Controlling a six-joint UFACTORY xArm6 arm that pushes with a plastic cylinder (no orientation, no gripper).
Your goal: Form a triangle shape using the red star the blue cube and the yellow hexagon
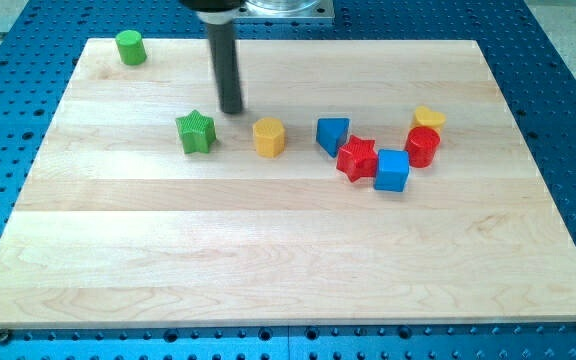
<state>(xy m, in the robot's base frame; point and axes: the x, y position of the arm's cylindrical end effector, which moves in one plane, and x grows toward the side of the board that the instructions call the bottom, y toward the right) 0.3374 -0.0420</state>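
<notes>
no claw on rig, so no open or closed state to tell; dark rod ends in my tip (231, 110), resting on pale wooden board (268, 260), just above-right of green star block (196, 132), above-left of yellow hexagon block (268, 137). red star block (357, 157) touching blue cube block (392, 170), toward view's right; blue wedge block (333, 134) beside star. hexagon well apart to left. likely step: approach to hexagon. next move probably needs tip behind hexagon, pushing so three blocks sit as triangle corners.
</notes>
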